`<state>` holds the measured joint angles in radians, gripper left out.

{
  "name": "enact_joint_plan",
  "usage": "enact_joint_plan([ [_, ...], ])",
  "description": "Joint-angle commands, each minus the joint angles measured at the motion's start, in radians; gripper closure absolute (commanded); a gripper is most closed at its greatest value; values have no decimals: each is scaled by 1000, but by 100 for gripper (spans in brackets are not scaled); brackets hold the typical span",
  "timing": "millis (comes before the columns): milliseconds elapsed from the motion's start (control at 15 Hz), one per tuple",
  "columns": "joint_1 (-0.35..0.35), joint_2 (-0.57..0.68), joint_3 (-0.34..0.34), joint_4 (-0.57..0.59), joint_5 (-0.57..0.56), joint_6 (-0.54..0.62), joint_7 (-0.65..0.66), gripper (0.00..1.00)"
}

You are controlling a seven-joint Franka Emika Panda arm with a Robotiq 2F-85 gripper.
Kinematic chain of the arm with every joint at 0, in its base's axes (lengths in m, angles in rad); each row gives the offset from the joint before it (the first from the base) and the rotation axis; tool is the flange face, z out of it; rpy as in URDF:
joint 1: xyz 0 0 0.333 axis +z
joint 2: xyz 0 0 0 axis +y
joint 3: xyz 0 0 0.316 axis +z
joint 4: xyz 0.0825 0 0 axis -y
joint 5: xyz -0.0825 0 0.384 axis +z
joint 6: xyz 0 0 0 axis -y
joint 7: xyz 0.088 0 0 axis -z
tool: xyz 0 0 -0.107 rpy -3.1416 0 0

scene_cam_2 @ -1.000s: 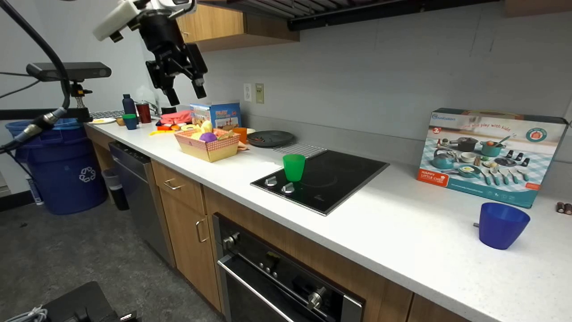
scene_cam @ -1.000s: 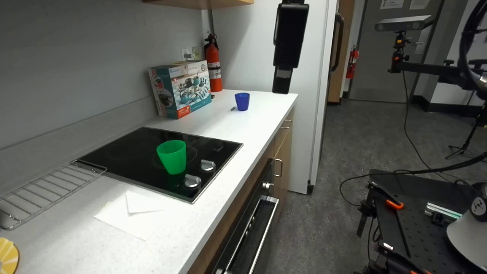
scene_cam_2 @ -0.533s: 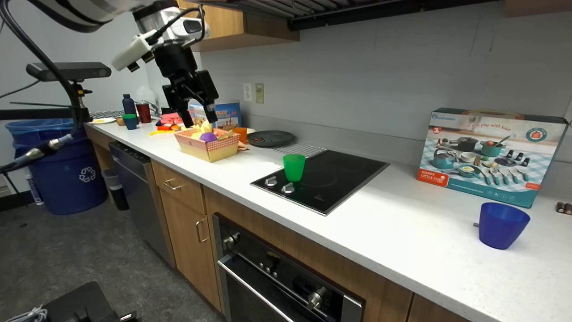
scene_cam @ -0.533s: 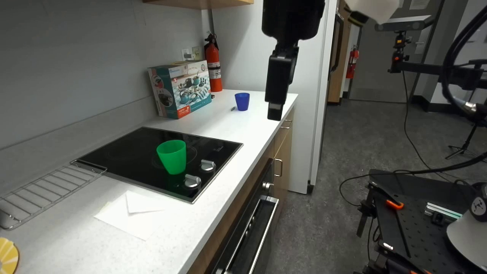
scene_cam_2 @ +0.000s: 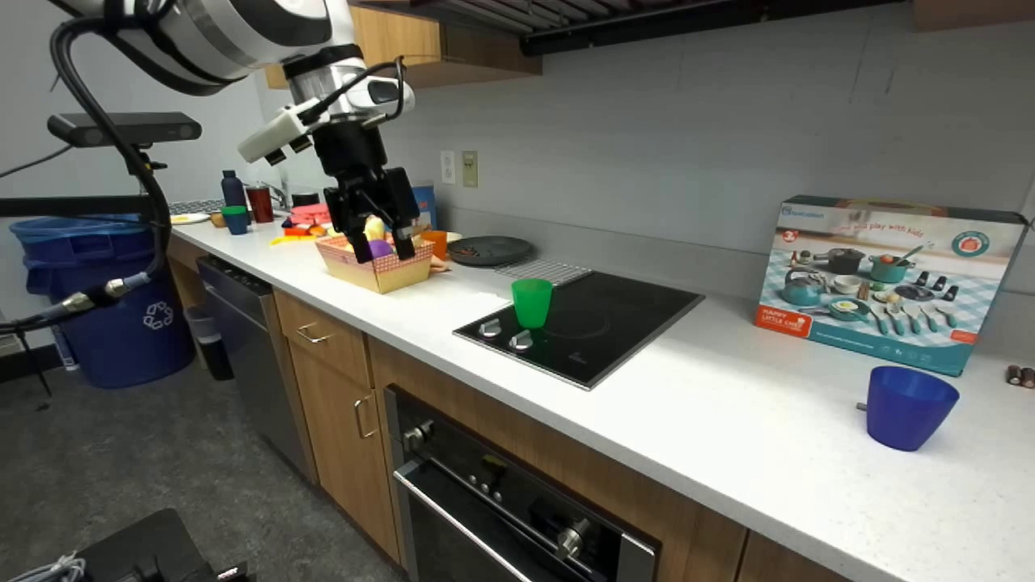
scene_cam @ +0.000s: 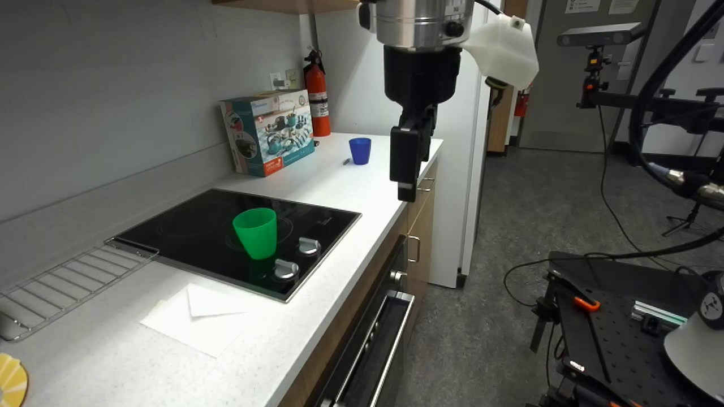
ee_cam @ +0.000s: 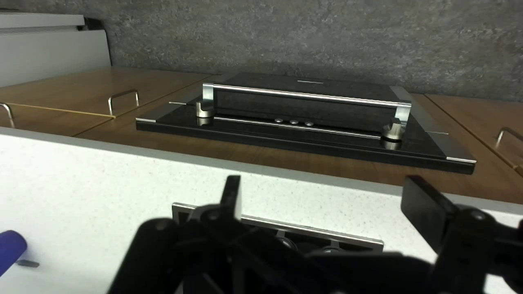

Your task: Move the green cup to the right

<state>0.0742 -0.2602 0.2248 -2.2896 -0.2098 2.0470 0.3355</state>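
The Robotiq gripper [scene_cam_2: 382,249] has sunk lower — jaws spread wide, holding nothing — while, toward its four o'clock in an exterior view, the green plastic cup [scene_cam_2: 532,304] stands unmoved on the black cooktop [scene_cam_2: 627,299], so the grasp likely lies ahead.

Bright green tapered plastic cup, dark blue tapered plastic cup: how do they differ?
Colour: the green cup is bright, the blue cup dark. Place: the green cup stands on the black glass cooktop, the blue cup on the white speckled countertop. Wrist view: the blue cup partly shows; the green cup doesn't. Both are upright, widening toward the rim.
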Motion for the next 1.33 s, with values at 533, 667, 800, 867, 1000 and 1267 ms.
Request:
enact_joint_plan([
  [533,-41,126,-43,74,-33,30,155,0],
  [667,-63,165,-74,106,-73,33,163,0],
  [800,-78,203,-105,139,-162,35,126,0],
  [867,-83,219,-120,154,-202,40,110,0],
  [1000,-89,251,-146,178,-289,57,143,0],
  [1267,-99,301,-204,214,-280,80,230,0],
])
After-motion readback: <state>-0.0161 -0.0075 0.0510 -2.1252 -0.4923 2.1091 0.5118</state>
